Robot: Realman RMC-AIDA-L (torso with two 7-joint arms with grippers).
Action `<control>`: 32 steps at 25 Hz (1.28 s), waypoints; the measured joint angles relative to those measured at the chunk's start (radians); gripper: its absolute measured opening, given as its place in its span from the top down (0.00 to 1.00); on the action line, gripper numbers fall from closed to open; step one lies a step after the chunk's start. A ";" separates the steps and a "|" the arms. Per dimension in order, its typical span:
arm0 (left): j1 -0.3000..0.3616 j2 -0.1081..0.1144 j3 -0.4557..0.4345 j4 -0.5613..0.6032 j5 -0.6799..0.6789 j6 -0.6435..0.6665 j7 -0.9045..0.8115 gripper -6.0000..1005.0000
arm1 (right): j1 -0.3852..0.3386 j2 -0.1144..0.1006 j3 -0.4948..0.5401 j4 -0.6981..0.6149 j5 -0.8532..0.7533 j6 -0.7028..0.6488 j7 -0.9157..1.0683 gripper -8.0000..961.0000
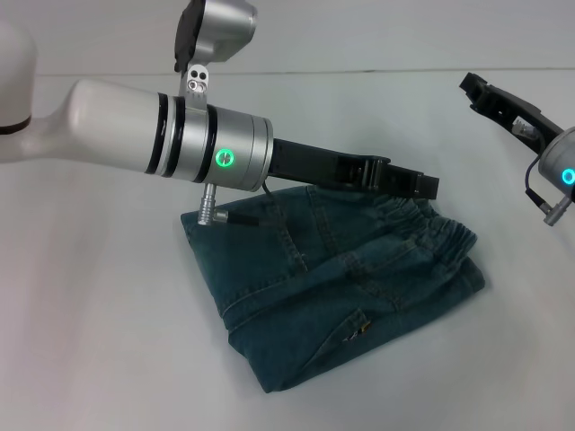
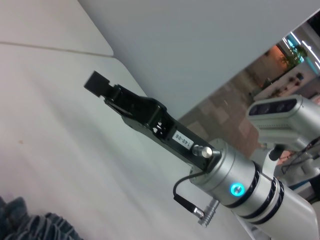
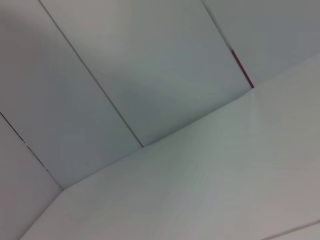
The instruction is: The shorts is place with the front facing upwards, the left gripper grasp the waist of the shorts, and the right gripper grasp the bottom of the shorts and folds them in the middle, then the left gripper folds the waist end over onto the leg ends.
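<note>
Two tools in view, and one small garment between them. Starting at the left: bare pale desk (image 1: 90,314), then the silver left arm, reaching across from the left side toward the middle. At its end the left tool (image 1: 409,182), hanging just above the far edge of the shorts (image 1: 332,278), close to the gathered waist (image 1: 431,241). No cloth seen hanging from it. Clenched or released: cannot tell from this side angle.

In the middle, the shorts: lying flat on the desk as a compact, thick denim packet, more than one layer visible along the near edge. Gathered waist on top, turned toward the right side of the packet. A small spot of orange stitching (image 1: 359,330) peeking out between layers near the front. Hems of the legs not clearly visible, probably under the upper layer.

Further right, well apart from the packet and raised above the desk, the right tool (image 1: 494,97), carrying nothing. Clenched or released: also cannot tell, even in the left wrist view. From the right wrist view only empty desk and wall (image 3: 150,60).

Judging progress: both folds look finished, the lengthwise one and the waist over the leg ends. Remaining, most likely, only pulling the left arm away and perhaps checking that the top layer sits even.
</note>
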 joint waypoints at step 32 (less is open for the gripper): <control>0.589 0.050 -0.100 0.506 -0.059 0.375 0.310 0.10 | -0.203 -0.042 -0.909 -0.716 -0.007 -0.806 0.504 0.56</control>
